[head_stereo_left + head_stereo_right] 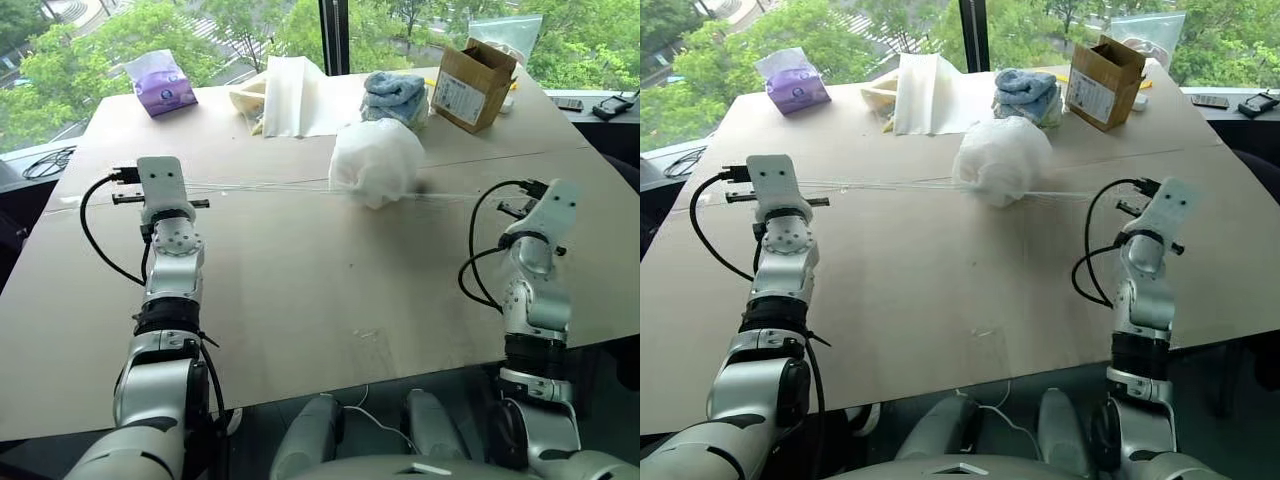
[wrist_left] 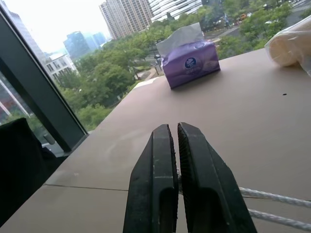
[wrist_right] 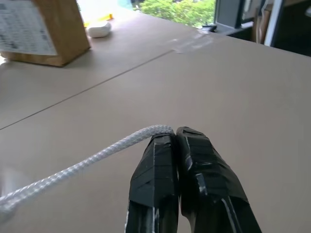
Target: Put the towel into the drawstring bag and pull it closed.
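Observation:
The drawstring bag (image 1: 376, 160) lies bunched into a white, rounded bundle at the middle of the table (image 1: 300, 290). Thin white cords run from its mouth out to both sides, stretched taut just above the tabletop. My left gripper (image 2: 174, 128) is far out to the left of the bag, shut on the left cords (image 2: 277, 198), which pass between its fingers. Far out on the bag's other side, my right gripper (image 3: 175, 132) is shut on the end of the right cord (image 3: 87, 160). The towel is in view behind the bag.
Behind the bag stand a purple tissue pack (image 1: 160, 82), a cream sheet-like cloth (image 1: 290, 95), a pile of blue-and-white cloths (image 1: 394, 95) and an open cardboard box (image 1: 472, 82). Dark small devices (image 1: 612, 104) lie at the far right by the window.

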Tool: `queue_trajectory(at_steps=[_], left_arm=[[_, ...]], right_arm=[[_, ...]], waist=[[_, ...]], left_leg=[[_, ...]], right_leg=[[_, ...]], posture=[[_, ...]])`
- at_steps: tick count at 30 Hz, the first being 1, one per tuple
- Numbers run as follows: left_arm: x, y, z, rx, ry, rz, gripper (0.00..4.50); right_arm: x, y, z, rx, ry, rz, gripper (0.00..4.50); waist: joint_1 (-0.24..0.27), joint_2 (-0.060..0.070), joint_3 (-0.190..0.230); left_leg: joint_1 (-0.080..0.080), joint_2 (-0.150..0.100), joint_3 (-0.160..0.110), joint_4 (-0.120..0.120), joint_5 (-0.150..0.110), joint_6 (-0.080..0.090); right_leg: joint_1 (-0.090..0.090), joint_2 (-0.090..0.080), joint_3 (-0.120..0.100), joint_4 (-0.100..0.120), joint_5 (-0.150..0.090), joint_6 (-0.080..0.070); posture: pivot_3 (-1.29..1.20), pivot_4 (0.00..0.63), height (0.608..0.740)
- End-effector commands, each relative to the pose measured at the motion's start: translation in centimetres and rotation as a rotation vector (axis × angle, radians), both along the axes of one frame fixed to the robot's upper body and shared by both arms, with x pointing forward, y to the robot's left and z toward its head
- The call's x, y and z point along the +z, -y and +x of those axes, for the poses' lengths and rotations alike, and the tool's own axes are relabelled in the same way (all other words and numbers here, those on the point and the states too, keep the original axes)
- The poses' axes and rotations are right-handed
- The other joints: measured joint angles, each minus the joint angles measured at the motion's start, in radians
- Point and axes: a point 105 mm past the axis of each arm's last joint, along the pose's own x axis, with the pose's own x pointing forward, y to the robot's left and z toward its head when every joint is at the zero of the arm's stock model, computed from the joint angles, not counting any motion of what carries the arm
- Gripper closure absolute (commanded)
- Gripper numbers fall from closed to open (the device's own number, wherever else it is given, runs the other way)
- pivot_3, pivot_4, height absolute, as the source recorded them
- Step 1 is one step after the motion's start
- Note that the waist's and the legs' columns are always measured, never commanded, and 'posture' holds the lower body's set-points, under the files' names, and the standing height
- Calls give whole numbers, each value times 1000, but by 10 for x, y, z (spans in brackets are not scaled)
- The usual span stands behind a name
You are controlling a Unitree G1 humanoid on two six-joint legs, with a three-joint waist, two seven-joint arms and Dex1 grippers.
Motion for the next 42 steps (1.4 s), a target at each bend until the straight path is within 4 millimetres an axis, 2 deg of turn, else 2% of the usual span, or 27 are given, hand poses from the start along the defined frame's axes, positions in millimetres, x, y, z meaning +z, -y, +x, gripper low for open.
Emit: queue_trajectory(at_steps=[1, 5, 9, 10, 13, 16, 18, 21, 23, 26, 28, 31, 33, 35, 38, 40, 42], left_arm=[[14, -63, -36, 261, 54, -56, 4440], [14, -47, -23, 140, 54, -49, 4440], [15, -22, -9, -17, 63, -51, 4440], [15, -16, -6, -50, 62, -49, 4440], [10, 3, 3, -160, 42, -44, 4440], [5, 16, 7, -243, 23, -54, 4500], [2, 25, 10, -312, 5, -49, 4500], [0, 40, 13, -412, -21, -28, 4500], [-3, 50, 15, -488, -38, -32, 4500], [-10, 64, 14, -599, -76, -53, 4500], [-23, 71, 8, -703, -137, -94, 4500], [-35, 71, -7, -827, -212, -121, 4500], [-48, 69, -23, -915, -311, -136, 4500], [-69, 70, -49, -1040, -453, -157, 4500], [-95, 71, -94, -1195, -640, -178, 4500], [-99, 72, -110, -1241, -684, -177, 4500], [-97, 74, -117, -1257, -680, -173, 4500]], right_arm=[[5, 62, -37, -292, 25, 20, 4500], [10, 46, -22, -174, 51, 35, 4500], [22, 9, 2, 100, 76, -39, 4500], [25, -5, 8, 198, 81, -71, 4500], [26, -82, 16, 664, 65, -135, 4500], [15, -144, -12, 1103, 5, -124, 3510], [9, -159, -30, 1254, -46, -122, 2598], [5, -160, -47, 1348, -98, -83, 1204], [1, -143, -46, 1319, -150, -119, 162], [0, -112, -39, 1233, -194, -162, 73], [4, -92, -37, 1202, -191, -205, 73], [10, -79, -43, 1234, -158, -288, 73], [6, -73, -54, 1288, -145, -326, 73], [-2, -64, -65, 1347, -120, -383, 73], [-17, -53, -79, 1410, -115, -370, 73], [-25, -48, -84, 1429, -123, -361, 73], [-29, -44, -88, 1445, -115, -349, 73]], waist=[[-1, 0, 0], [-1, 1, -1], [-1, 1, -1], [-3, 1, -1], [-15, 1, -1], [-24, 1, -1], [-25, 0, -1], [-20, 0, -1], [-13, 0, -1], [-2, -1, 0], [3, -1, 0], [1, -1, 0], [0, -1, 0], [-1, -1, 0], [1, 0, 0], [2, 2, 0], [4, 3, 0]], left_leg=[[-1, 0, 0, 0, 0, 0], [1, 0, 1, -2, 0, 0], [2, 0, 1, 1, 0, 0], [1, 0, 1, 1, 0, 0], [0, 0, 1, 0, 0, 0], [0, 0, 0, -1, 0, 0], [0, 0, 0, -1, 0, 0], [-1, 0, 0, 0, 0, 0], [-1, 0, 0, 1, 0, 0], [-1, 0, 0, 2, 0, 1], [-1, 0, 0, 2, 0, 0], [-1, 0, 0, 0, 0, 1], [-1, 1, 0, -1, 0, 1], [0, 1, 0, -1, 0, 1], [1, 1, 1, -2, -1, 1], [3, 1, 3, -2, -2, 3], [8, 2, 3, -3, -4, 6]], right_leg=[[-1, 0, 0, 0, 0, 0], [0, 0, 0, 1, 0, 0], [1, 0, 1, 2, 0, 0], [1, 0, 1, 2, 0, 0], [0, 0, 1, 1, 0, 0], [0, 0, 0, -1, 0, 0], [0, 0, 0, -1, 0, 0], [0, 0, 0, -1, 0, 0], [1, 0, -1, -1, 0, 0], [1, 0, -1, -1, 0, 0], [1, 0, -1, -1, 0, 0], [0, 0, -1, -1, 0, 0], [0, 0, -1, -2, 0, 0], [0, 0, -1, -2, 0, 0], [2, 0, 0, -3, 0, 0], [3, -1, 2, -3, 0, 0], [7, -1, 2, -6, 0, 0]], posture=[[0, 150, 740], [0, 150, 740], [0, 150, 740], [0, 150, 740], [0, 150, 740], [0, 150, 740], [0, 150, 740], [0, 150, 740], [0, 150, 740], [0, 150, 740], [0, 150, 740], [0, 150, 740], [0, 150, 740], [0, 150, 740], [0, 150, 740], [0, 150, 740], [0, 150, 740]])
